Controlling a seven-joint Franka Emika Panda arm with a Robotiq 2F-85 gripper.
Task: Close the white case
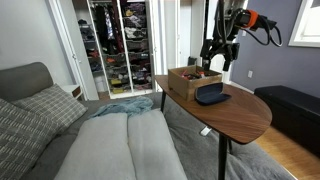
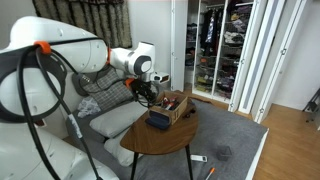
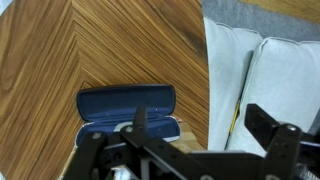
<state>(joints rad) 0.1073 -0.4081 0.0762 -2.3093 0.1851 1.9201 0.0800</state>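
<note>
Black metal hand (image 3: 198, 118), fingers spread apart, hangs over the small open white navy-lined case (image 3: 128, 112), whose long axis runs along the finger line, mostly beneath one finger.

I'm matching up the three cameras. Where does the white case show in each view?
In an exterior view: white case right of centre, beside the brown box.
In an exterior view: white case at centre, before the brown box.
Wrist view: white case lower centre, lying open.
Shared landmark: the wooden table.
</note>
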